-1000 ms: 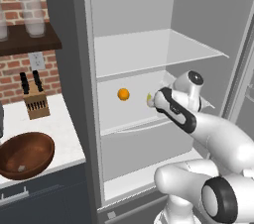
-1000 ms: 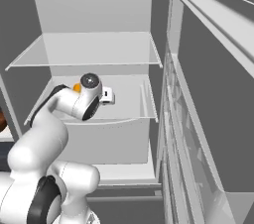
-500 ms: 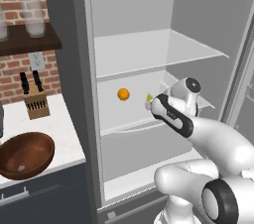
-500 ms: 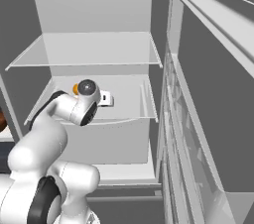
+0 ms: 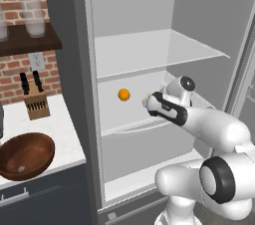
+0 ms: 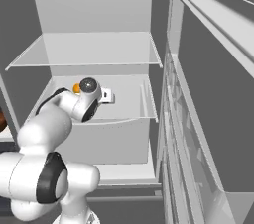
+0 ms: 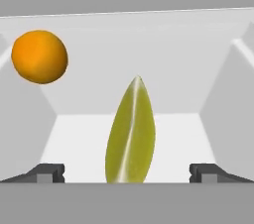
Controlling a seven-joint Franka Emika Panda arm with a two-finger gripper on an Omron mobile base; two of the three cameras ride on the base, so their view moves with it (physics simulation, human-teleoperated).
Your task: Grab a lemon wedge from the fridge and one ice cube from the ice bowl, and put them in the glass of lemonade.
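Reached into the fridge with the tool wide open. Straddled the wedge, untouched. Left the orange beyond.

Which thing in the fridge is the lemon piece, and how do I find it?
Look in the open fridge, at the middle shelf under the clear glass one. The lemon wedge stands there between the tips of the open claw. It is thin, pointed and yellow-green, unlike the round orange fruit nearby.

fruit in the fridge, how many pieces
2: an orange at the shelf's left, and a lemon wedge centred between the open jaws. Others may be hidden.
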